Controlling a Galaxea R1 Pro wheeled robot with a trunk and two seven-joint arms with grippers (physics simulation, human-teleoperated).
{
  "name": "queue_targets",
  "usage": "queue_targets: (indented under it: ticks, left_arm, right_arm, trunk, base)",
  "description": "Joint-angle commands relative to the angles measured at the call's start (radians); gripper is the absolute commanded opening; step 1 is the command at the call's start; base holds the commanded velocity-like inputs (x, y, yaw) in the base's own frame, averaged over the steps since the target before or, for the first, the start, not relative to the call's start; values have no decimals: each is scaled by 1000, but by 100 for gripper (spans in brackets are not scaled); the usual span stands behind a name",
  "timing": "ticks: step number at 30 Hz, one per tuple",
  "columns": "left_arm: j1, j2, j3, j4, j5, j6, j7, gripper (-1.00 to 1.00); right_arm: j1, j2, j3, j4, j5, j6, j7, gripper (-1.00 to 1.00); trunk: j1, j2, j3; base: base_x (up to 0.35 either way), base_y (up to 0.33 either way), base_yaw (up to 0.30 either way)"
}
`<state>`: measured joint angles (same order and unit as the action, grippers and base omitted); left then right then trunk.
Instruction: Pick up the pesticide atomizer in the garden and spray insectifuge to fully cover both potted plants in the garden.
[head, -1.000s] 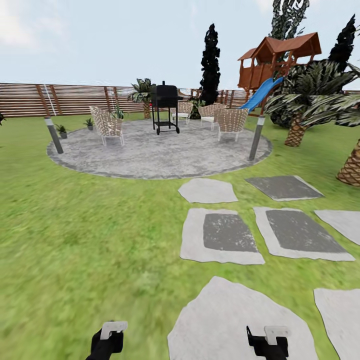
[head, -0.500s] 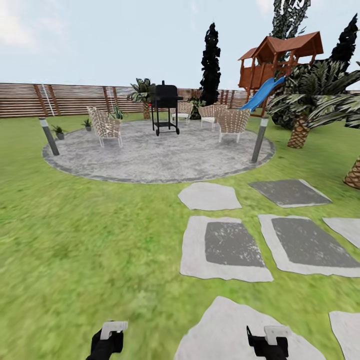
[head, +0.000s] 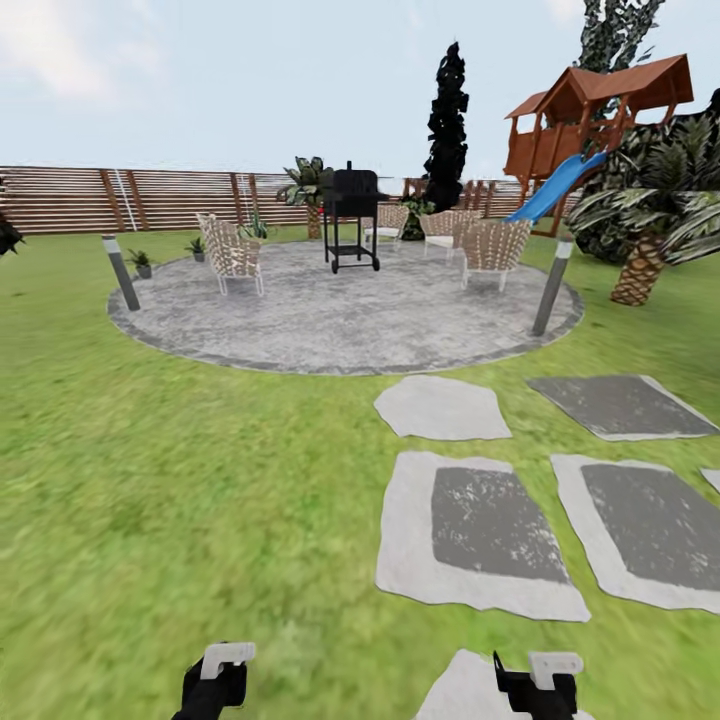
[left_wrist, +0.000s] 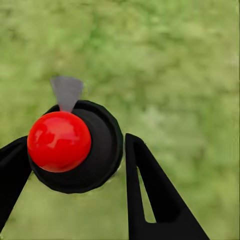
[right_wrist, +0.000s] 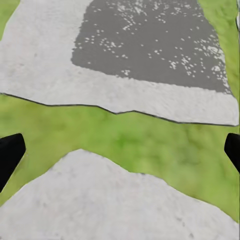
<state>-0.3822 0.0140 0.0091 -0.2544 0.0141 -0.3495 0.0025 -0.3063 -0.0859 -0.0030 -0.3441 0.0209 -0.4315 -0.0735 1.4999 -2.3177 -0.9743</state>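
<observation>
Two potted plants (head: 143, 264) (head: 196, 247) sit upper left by the patio (head: 340, 320); left gripper (left_wrist: 70, 200) holds the atomizer, right gripper (right_wrist: 120, 155) spread, empty.

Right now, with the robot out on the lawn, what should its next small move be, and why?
Probably keep rolling forward and a little left toward the stone patio. The two potted plants sit small and distant at its far left edge, well beyond reach. Both claws, left and right, hang low; the left holds the black atomizer with the red top, and the right holds nothing.
</observation>
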Motion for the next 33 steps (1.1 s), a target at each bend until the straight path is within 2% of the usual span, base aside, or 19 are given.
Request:
queue_targets:
  ticks: [1, 12, 33]
  left_arm:
    - [-1, 0, 0, 1, 1, -3, 1, -100]
    - [-1, 0, 0, 0, 1, -3, 1, -100]
    - [-1, 0, 0, 1, 1, -3, 1, -100]
  right_arm:
    - [0, 0, 0, 0, 2, -3, -3, 100]
    - [0, 0, 0, 0, 2, -3, -3, 100]
    - [0, 0, 0, 1, 2, -3, -3, 100]
  trunk:
    - [0, 0, -1]
    - [0, 0, -1]
    - [0, 0, -1]
  base:
    - [338, 0, 232]
    - [338, 0, 206]
    - [338, 0, 5]
